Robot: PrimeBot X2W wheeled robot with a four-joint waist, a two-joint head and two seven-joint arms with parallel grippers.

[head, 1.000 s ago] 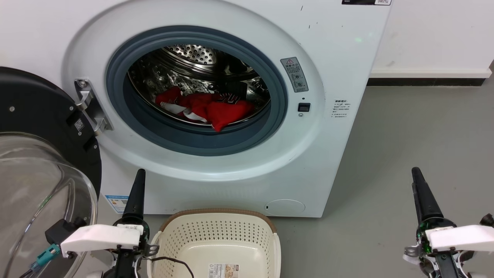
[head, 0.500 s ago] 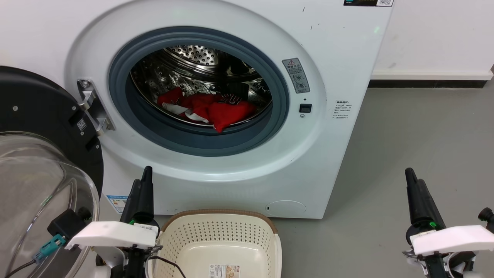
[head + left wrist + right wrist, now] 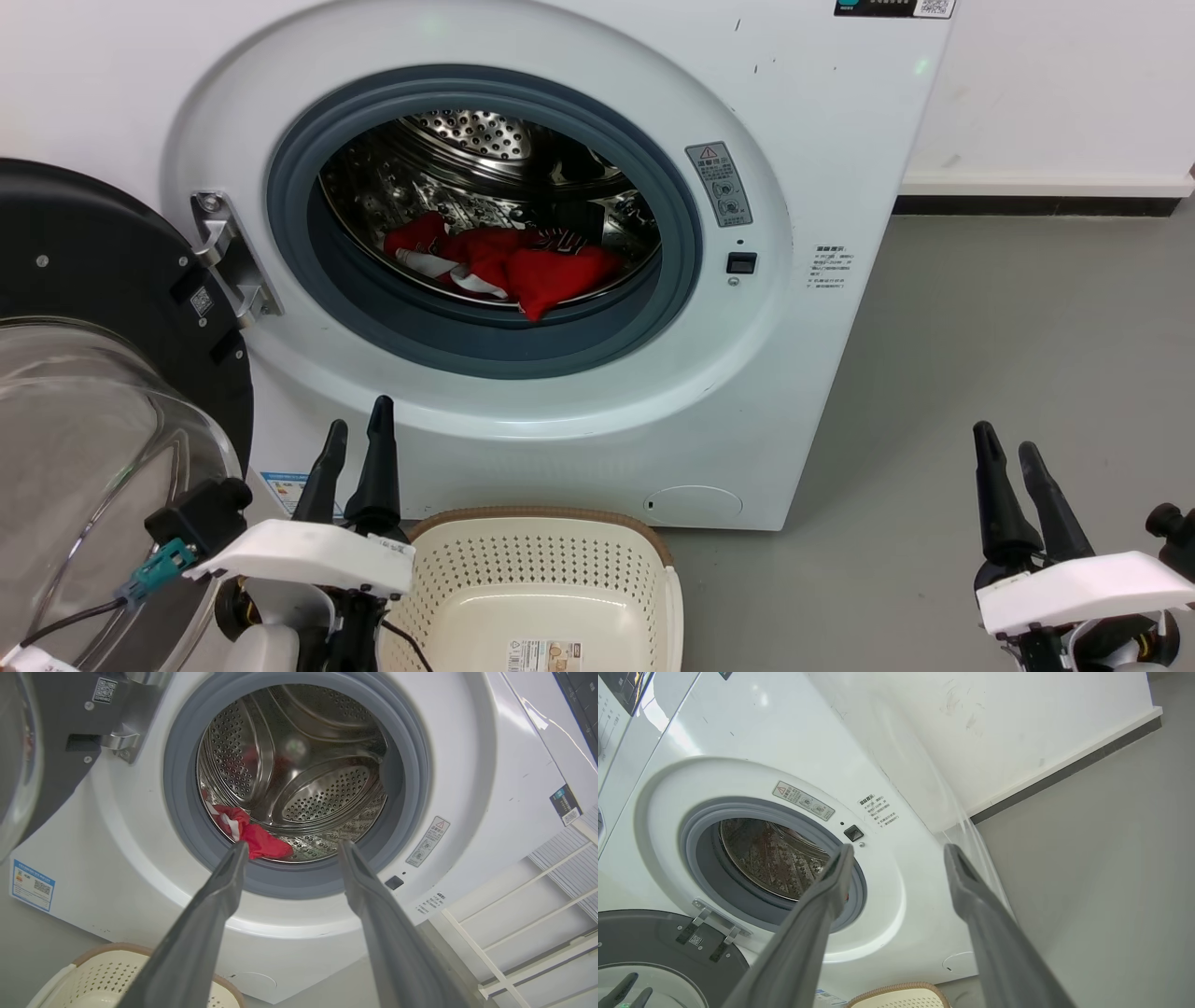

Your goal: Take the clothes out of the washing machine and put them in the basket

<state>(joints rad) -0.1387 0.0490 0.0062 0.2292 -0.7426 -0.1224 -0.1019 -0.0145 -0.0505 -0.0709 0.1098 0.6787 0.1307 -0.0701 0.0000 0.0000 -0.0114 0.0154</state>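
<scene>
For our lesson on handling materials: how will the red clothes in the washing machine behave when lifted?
The red clothes lie crumpled and folded, so they are probably floppy and will hang down. They overlap in one heap, so pulling one may drag the other. A trailing part could catch on the grey ring.

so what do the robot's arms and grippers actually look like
Both match: the left gripper and right gripper each have two long, black, tapering jaws rising from a white angular wrist cover. The left wrist also carries a teal connector on a black block, with a thin black cable trailing off. In the wrist views the jaws look matte dark grey.
</scene>
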